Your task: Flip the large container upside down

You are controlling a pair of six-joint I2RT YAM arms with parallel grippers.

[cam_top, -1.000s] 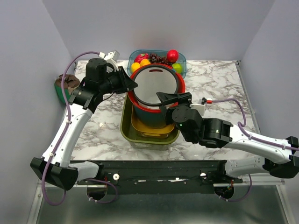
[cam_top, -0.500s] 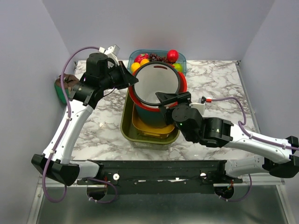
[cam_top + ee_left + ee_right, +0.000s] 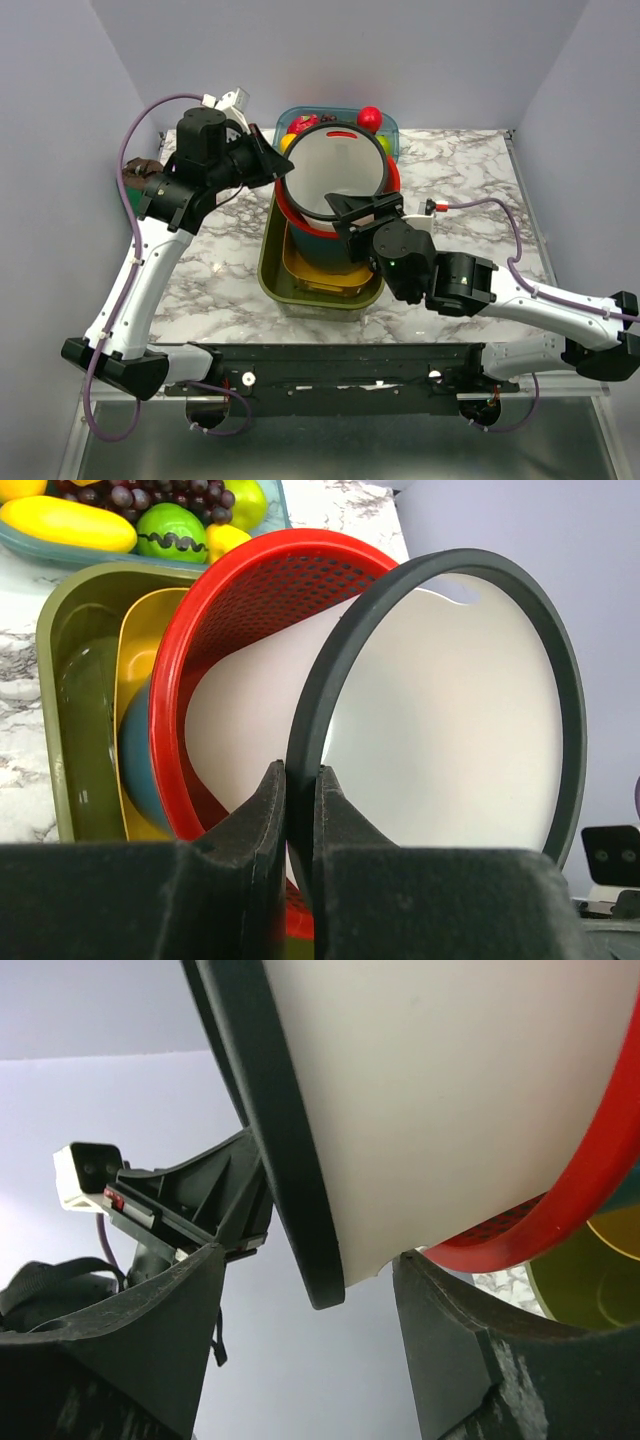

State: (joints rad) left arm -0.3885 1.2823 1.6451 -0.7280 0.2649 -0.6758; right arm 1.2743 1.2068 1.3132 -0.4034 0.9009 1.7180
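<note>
Bright, even light from overhead, with only soft, faint shadows on the marble table (image 3: 470, 190) toward its left edge. Left wrist view now: the white inside of the large container (image 3: 450, 730) glows, nearly washed out, while the left gripper (image 3: 298, 775) sits dark and blurred at the lens. Right wrist view, same story: the right gripper (image 3: 308, 1270) is shaded and soft-edged.

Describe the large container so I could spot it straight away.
On the marble table, find the olive tray in the middle, stacked with dishes. The container is the tilted white tub on top, nested in a red mesh basket. Only it has a dark rim, pinched by the left pincer.
</note>
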